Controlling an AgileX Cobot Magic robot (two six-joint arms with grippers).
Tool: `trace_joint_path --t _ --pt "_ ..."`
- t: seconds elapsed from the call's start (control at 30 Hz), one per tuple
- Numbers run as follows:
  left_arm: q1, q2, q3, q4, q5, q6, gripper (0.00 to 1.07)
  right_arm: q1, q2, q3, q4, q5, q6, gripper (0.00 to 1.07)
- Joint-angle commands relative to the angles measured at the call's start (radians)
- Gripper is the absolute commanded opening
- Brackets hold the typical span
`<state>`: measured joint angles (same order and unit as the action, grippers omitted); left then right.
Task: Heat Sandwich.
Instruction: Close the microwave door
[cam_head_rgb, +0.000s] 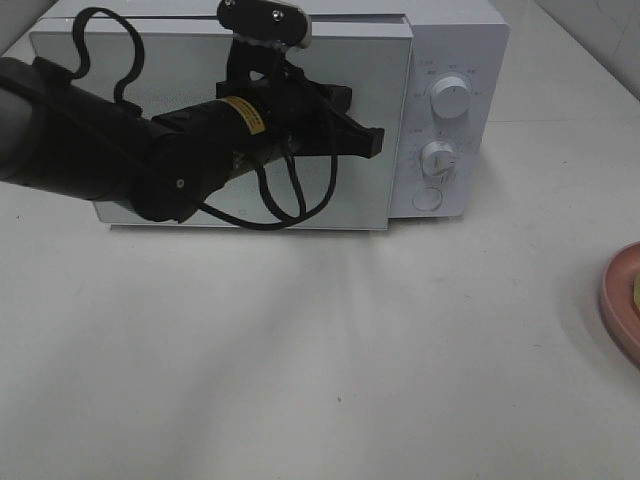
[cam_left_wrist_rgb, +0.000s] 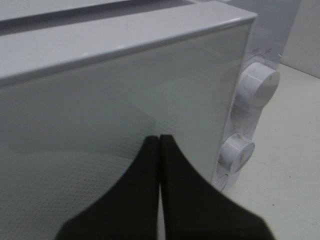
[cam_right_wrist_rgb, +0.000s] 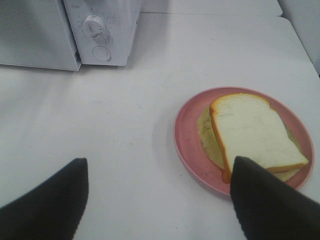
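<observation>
The sandwich (cam_right_wrist_rgb: 250, 127), white bread with tan crust over a green layer, lies on a pink plate (cam_right_wrist_rgb: 187, 135) to the right of the white microwave (cam_head_rgb: 455, 40). In the exterior high view only the plate's rim (cam_head_rgb: 620, 300) shows at the right edge. My right gripper (cam_right_wrist_rgb: 160, 162) is open and empty, low over the table, with one finger (cam_right_wrist_rgb: 270, 200) over the plate's near rim. My left gripper (cam_head_rgb: 376, 142) is shut and empty, its tips (cam_left_wrist_rgb: 159, 139) right in front of the microwave door (cam_left_wrist_rgb: 125, 100) near its right edge. The door looks slightly open.
Two white knobs (cam_head_rgb: 450, 98) (cam_head_rgb: 438, 158) and a round button (cam_head_rgb: 427, 198) sit on the microwave's right panel. The left arm (cam_head_rgb: 90, 150) and its cable cross the front of the door. The microwave stands on a white tabletop (cam_head_rgb: 300, 350).
</observation>
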<state>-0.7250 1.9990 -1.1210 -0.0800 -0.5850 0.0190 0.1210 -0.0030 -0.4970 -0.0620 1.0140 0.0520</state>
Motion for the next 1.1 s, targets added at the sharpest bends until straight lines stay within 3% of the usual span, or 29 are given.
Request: trace_joint_path --t 0.03,0.5,0.8,1.1 --pt "-0.003 0.025 -0.053 -0.020 0.004 -0.003 0.00 -0.004 -0.029 0.001 -0.002 -0.017 -0.012 0.74" --pt "0.009 0.074 -0.099 -0.070 0.020 0.019 0.00 -0.004 -0.029 0.001 -0.002 -0.017 -0.012 0.73" --pt "0.040 0.108 -0.213 -0.086 0.065 0.019 0.00 -0.004 -0.029 0.001 -0.002 -0.017 -0.012 0.73" --pt "0.039 0.109 -0.217 -0.083 0.073 0.019 0.00 -0.004 -0.029 0.001 -0.002 -0.017 -0.012 0.73"
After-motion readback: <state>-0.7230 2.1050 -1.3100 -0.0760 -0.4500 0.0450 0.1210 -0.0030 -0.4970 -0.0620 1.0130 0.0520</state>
